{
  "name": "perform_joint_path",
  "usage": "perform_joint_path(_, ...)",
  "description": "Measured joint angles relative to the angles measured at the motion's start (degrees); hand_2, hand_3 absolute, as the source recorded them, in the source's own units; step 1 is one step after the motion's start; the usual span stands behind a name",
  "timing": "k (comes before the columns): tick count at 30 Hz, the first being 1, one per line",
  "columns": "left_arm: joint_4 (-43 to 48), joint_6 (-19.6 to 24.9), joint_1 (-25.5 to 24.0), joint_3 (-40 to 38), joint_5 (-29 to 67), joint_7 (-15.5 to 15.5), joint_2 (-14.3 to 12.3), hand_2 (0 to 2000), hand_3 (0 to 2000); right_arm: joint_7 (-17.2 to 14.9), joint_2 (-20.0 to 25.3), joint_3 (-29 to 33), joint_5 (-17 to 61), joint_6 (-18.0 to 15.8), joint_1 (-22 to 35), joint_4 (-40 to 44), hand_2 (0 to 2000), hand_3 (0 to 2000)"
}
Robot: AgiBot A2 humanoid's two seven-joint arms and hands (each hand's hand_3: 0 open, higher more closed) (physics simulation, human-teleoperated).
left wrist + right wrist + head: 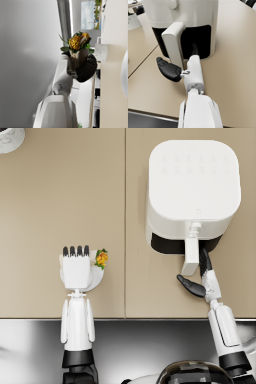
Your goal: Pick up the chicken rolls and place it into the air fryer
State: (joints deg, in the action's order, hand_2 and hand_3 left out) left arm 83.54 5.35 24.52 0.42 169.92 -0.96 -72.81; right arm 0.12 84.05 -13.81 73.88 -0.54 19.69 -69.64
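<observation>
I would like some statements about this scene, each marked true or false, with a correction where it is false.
1. The left robot hand holds the chicken roll. True.
2. The chicken roll is already inside the air fryer. False: it is in the left robot hand, above the plate, well apart from the fryer.
3. The right robot hand is at the air fryer's handle. True.
4. The right robot hand carries food. False: no food is in it.
5. The air fryer is black all over. False: its body is white; only the opening at the front is dark.
</observation>
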Motion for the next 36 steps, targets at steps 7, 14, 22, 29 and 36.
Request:
perform_joint_path(7, 5.76, -3.52, 0.79, 0.77, -0.03, 0.90, -0.65, 2000, 2000, 0.17, 1.25, -1.36, -0.02, -0.34, 0.56, 2.09, 0, 0)
perform_joint_path(14, 5.98, -3.82, 0.58, 1.81, -0.02, 0.98, -1.21, 2000, 2000, -0.12, 3.04, -1.36, 0.14, 4.37, 2.45, 2.20, 2000, 1307)
perform_joint_path(22, 7.61, -3.82, 1.26, 5.80, -0.03, 1.00, -2.18, 2000, 2000, 0.09, -1.68, -7.26, 0.76, 2.52, 3.19, -0.89, 2000, 2000)
perform_joint_path(29, 7.26, -3.81, 4.05, 10.86, -0.04, 1.00, -4.09, 2000, 2000, -0.36, -12.14, -17.27, 0.50, 9.03, -0.10, -11.11, 2000, 2000)
perform_joint_path(36, 8.88, -3.80, 7.33, 15.47, -0.05, 1.00, -6.66, 2000, 2000, -0.25, -24.83, -26.42, 0.43, 8.20, -0.90, -20.42, 2000, 2000)
